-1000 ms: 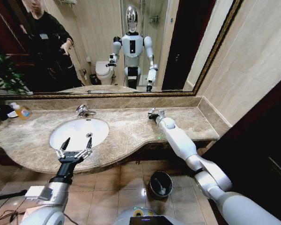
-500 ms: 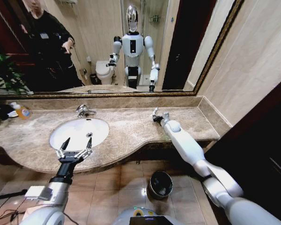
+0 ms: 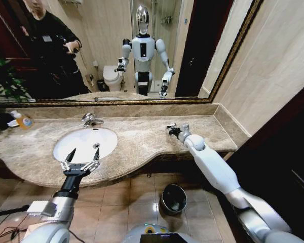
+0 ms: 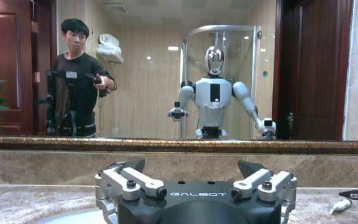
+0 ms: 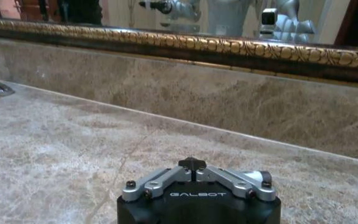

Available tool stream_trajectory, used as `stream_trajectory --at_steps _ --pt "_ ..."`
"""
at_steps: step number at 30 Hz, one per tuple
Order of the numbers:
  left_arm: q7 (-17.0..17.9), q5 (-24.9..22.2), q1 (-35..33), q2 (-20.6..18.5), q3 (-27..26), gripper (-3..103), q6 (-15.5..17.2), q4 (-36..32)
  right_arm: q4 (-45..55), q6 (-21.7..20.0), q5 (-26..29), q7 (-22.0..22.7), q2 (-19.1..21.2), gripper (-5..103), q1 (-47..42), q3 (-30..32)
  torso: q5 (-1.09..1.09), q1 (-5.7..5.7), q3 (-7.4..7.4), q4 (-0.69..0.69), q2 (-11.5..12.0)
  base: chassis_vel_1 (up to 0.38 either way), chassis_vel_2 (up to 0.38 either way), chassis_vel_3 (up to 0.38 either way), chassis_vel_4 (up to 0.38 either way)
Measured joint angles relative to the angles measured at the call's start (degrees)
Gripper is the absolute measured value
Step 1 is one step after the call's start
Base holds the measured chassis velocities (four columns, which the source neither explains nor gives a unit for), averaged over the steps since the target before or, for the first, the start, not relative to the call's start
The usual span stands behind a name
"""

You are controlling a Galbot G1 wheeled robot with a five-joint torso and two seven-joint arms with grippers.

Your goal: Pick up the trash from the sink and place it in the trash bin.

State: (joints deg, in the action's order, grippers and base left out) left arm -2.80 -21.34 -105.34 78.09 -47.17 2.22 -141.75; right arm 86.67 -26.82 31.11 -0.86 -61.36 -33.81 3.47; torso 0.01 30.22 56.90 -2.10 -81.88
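Left gripper spread open over near rim of white oval sink; right gripper closed above beige-brown marble countertop, small white tube just beside it, grasp unclear. Round black trash bin on floor below. Likely late stage: tube not yet binned.

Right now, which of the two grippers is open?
The left gripper, at the front rim of the sink, with jaws spread. The right gripper, over the counter, is shut.
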Motion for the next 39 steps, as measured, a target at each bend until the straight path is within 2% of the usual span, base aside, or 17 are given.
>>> stream_trajectory --at_steps 3,6,9,12,13,15,16,17,19,20,21,25,26,27,29,31,39 --pt "0.0 0.0 0.0 0.0 0.0 100 0.0 0.0 -1.6 1.2 0.0 -0.1 -0.5 -1 0.9 -0.2 0.0 0.0 0.0 0.0 0.0 0.0 0.0 0.0 0.0" --pt "0.0 0.0 0.0 0.0 0.0 100 0.0 0.0 -5.1 1.9 -0.5 0.5 -2.1 15 3.0 -0.8 0.0 0.0 0.0 -0.01 0.0 0.0 0.0 0.0 0.0" --pt "0.0 0.0 0.0 0.0 0.0 100 0.0 0.0 -6.9 1.6 -0.8 3.5 -3.6 21 4.3 -1.3 -0.01 0.0 0.0 -0.01 0.0 0.0 0.0 0.0 0.0" --pt "0.0 0.0 0.0 0.0 0.0 100 0.0 0.0 -8.0 -0.2 0.3 13.4 -6.3 37 5.2 -2.4 -0.02 0.0 0.0 -0.02 0.0 0.0 0.0 0.0 0.0" --pt "0.0 0.0 0.0 0.0 0.0 100 0.0 0.0 -8.0 -0.2 0.3 13.4 -6.3 37 5.2 -2.4 -0.02 0.0 0.0 -0.02 0.0 0.0 0.0 0.0 0.0" --pt "0.0 0.0 0.0 0.0 0.0 100 0.0 0.0 -8.1 -0.6 3.5 23.4 -8.5 47 5.4 -3.2 -0.02 0.0 0.0 -0.01 0.0 0.0 0.0 0.0 0.0" --pt "0.0 0.0 0.0 0.0 0.0 100 0.0 0.0 -8.1 -0.7 4.7 26.3 -9.1 53 5.5 -3.5 -0.02 0.0 0.0 -0.01 0.0 0.0 0.0 0.0 0.0" --pt "0.0 0.0 0.0 0.0 0.0 100 0.0 0.0 -8.1 -0.7 4.7 26.3 -9.1 53 5.5 -3.5 -0.02 0.0 0.0 -0.01 0.0 0.0 0.0 0.0 0.0" --pt "0.0 0.0 0.0 0.0 0.0 100 0.0 0.0 -7.2 -1.1 8.3 33.0 -10.4 64 5.6 -4.3 -0.02 0.0 0.0 -0.02 0.0 0.0 0.0 0.0 0.0" --pt "0.0 0.0 0.0 0.0 0.0 100 0.0 0.0 -6.5 -1.5 10.0 35.3 -10.8 64 5.5 -4.5 -0.02 0.0 0.0 -0.02 0.0 0.0 0.0 0.0 0.0" --pt "0.0 0.0 0.0 0.0 0.0 100 0.0 0.0 -6.5 -1.5 10.0 35.3 -10.8 64 5.5 -4.5 -0.02 0.0 0.0 -0.02 0.0 0.0 0.0 0.0 0.0" --pt "0.0 0.0 0.0 0.0 0.0 100 0.0 0.0 -4.5 -1.6 12.1 41.2 -12.0 86 4.6 -5.3 -0.02 0.0 0.0 -0.01 0.0 0.0 0.0 0.0 0.0" --pt "0.0 0.0 0.0 0.0 0.0 100 0.0 0.0 -4.5 -1.1 12.1 42.4 -12.4 86 4.5 -5.4 -0.02 0.0 0.0 -0.01 0.0 0.0 0.0 0.0 0.0" --pt "0.0 0.0 0.0 0.0 0.0 100 0.0 0.0 -4.5 -1.1 12.1 42.4 -12.4 86 4.5 -5.4 -0.02 0.0 0.0 -0.01 0.0 0.0 0.0 0.0 0.0" --pt "0.0 0.0 0.0 0.0 0.0 100 0.0 0.0 -4.6 0.0 11.5 43.2 -12.8 95 3.7 -5.4 -0.02 0.0 0.0 -0.02 0.0 0.0 0.0 0.0 0.0" --pt "0.0 0.0 0.0 0.0 0.0 100 0.0 0.0 -4.5 0.1 11.2 43.1 -12.7 98 3.4 -5.3 -0.02 0.0 0.0 -0.02 0.0 0.0 0.0 0.0 0.0" --pt "0.0 0.0 0.0 0.0 0.0 100 0.0 0.0 -4.3 1.6 8.6 42.5 -12.5 100 0.6 -3.1 -0.02 0.0 0.0 -0.01 0.0 0.0 0.0 0.0 0.0"
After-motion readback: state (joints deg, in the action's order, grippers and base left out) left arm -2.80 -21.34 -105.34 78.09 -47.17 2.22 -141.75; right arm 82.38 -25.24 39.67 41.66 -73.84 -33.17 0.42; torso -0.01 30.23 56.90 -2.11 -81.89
